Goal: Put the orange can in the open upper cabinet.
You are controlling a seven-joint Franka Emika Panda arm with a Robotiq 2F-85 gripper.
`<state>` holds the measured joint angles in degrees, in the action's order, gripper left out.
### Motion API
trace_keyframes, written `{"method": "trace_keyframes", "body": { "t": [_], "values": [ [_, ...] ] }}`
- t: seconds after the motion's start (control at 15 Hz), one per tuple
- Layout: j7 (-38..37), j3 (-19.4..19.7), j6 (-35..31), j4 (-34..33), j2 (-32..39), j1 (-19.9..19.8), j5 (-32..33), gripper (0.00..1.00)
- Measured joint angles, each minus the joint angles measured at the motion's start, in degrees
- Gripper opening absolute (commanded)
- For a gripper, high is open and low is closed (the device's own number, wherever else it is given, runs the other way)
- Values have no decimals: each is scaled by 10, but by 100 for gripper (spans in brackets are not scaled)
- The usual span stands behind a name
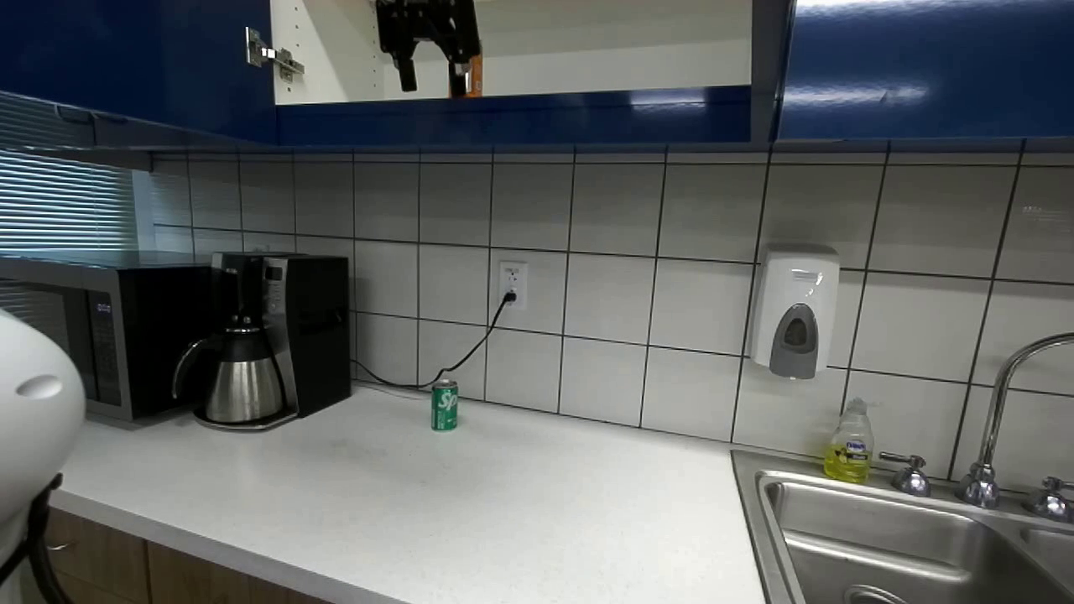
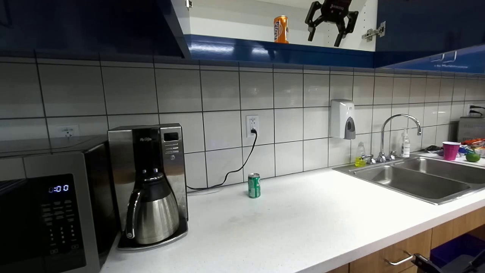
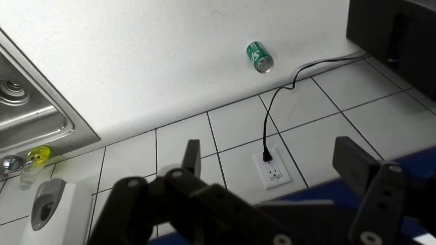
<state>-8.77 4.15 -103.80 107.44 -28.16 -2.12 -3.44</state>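
Note:
The orange can stands upright in the open upper cabinet, and shows in both exterior views [image 1: 476, 75] [image 2: 280, 29]. The open upper cabinet has a pale interior and a blue front edge [image 1: 537, 119] [image 2: 235, 47]. My gripper is open with nothing between its fingers, in front of the cabinet opening, in both exterior views [image 1: 433, 87] [image 2: 324, 41]. In an exterior view a finger partly covers the can; in an exterior view the gripper and can are clearly apart. In the wrist view the open fingers [image 3: 271, 156] point down at the wall; the orange can is out of view there.
A green can [image 1: 445, 406] [image 2: 254, 185] [image 3: 260, 56] stands on the white counter. A coffee maker [image 2: 151, 182] and microwave [image 2: 49, 212] are beside it. A soap dispenser [image 1: 797, 310] hangs by the sink [image 1: 751, 503]. An open blue cabinet door [image 1: 126, 59] juts out.

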Motion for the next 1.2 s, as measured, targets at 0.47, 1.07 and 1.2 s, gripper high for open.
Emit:
{"method": "trace_keyframes", "body": {
  "t": [0.47, 1.07, 1.2],
  "values": [
    [80, 9, -22, 170, -83, 2, -5, 100],
    [135, 11, -56, 316, -125, 9, -8, 100],
    [135, 11, -57, 317, -129, 10, -8, 100]
  ]
}}
